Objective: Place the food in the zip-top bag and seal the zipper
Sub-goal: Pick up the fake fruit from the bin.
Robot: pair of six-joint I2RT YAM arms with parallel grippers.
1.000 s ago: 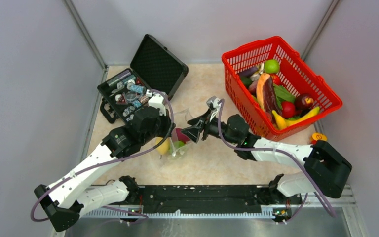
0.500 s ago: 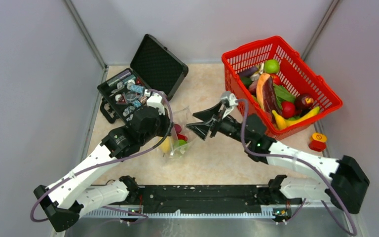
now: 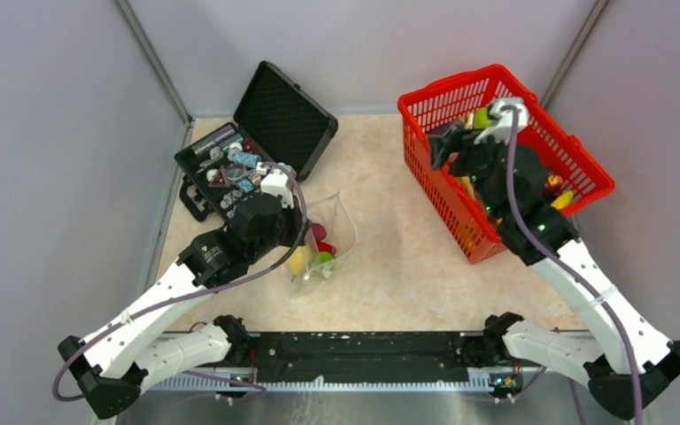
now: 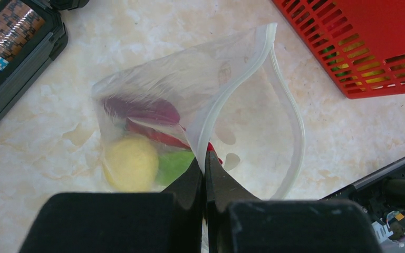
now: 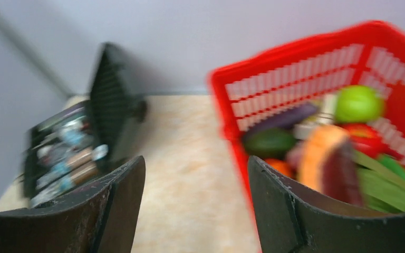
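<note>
The clear, crinkly plastic zip-top bag (image 4: 211, 74) is sitting on the beige marbled tabletop (image 3: 390, 248) between the open black hard-shell case (image 3: 261, 133) and the red mesh plastic basket (image 3: 447, 87), closer to the case. Its mouth is gaping in a teardrop shape and facing toward the basket. The zipper (image 4: 227, 87), a thin whitish strip, is curving along the near lip, while the far lip is bowing outward in a wide curve. The film is wrinkling and catching glare near the upper corner.

Some of the glossy toy food is already lying in the bag's closed end. There is a round yellow piece (image 4: 131, 163), a green piece (image 4: 174, 164) beside it, and a red sliver (image 4: 153, 134) under a dark purple piece (image 4: 142, 108). All four are showing hazily through the plastic.

The left gripper (image 4: 204, 163) is pinching the near lip partway along the zipper. Its black fingers are pressing together on the strip and holding that lip up.

The right gripper (image 5: 195, 200) is hanging over the basket's left part, well apart from the bag. Its fingers are spreading partly open with nothing between them. The right wrist view is blurring. More food is piling in the basket, including a round green fruit (image 5: 358, 104), an orange slice (image 5: 321, 153) and a long purple piece (image 5: 285, 117).
</note>
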